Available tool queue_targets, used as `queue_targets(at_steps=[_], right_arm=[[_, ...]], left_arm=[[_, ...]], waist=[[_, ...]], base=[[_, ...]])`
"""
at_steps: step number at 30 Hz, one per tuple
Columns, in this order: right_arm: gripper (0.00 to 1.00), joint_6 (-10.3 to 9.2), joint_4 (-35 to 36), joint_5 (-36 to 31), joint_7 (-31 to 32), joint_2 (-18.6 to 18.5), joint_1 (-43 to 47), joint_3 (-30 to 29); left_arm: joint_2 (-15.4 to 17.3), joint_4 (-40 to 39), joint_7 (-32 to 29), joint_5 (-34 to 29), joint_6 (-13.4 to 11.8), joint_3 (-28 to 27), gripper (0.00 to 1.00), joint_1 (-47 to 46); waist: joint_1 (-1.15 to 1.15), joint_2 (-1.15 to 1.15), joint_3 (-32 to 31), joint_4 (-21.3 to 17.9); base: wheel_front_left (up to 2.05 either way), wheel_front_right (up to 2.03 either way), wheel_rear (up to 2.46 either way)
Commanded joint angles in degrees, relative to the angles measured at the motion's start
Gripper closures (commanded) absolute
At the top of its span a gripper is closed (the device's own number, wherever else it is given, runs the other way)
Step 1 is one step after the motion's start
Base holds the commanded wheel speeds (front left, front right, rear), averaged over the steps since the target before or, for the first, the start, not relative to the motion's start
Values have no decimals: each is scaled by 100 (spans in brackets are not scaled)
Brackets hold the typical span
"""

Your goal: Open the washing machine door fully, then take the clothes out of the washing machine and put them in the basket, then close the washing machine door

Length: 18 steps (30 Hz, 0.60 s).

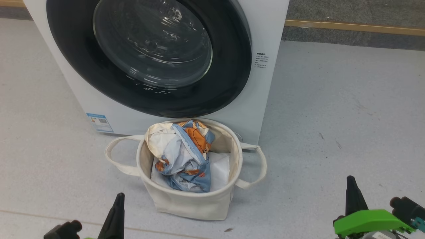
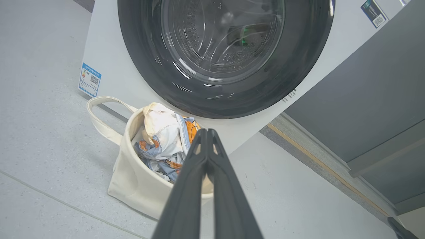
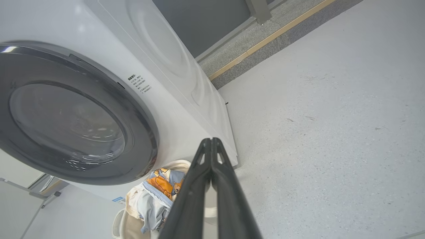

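Seemingly shut, the washing machine door [image 1: 149,49] may be unlatched and swing onto the basket [image 1: 186,204] of clothes [image 1: 186,156], with both jaws closed and empty

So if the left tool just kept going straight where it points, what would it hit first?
Probably the washing machine, on its white front just below the washing machine door. The left tool, shut, seems aimed over the basket and the clothes in it, but depth is unclear.

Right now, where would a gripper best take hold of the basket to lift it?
By a loop handle. The basket has soft canvas sides, but its right handle stands out open toward the right gripper, so come from the right, probably pinching the strap.
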<state>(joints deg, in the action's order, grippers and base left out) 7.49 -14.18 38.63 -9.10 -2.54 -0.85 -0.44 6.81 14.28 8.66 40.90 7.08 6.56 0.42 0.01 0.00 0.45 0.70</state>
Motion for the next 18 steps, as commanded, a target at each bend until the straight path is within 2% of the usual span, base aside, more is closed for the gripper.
queue_targets(at_steps=[1,18], right_arm=[[100,1,159,129,30,-98,-279,2],[100,1,133,1212,305,-114,-326,-80]], left_arm=[[6,-150,-21,127,13,-125,100,-276],[-41,-129,-284,1171,18,-316,100,-348]], waist=[[-1,0,0,0],[-1,0,-6,-14]], base=[[0,0,0],[0,0,0]])
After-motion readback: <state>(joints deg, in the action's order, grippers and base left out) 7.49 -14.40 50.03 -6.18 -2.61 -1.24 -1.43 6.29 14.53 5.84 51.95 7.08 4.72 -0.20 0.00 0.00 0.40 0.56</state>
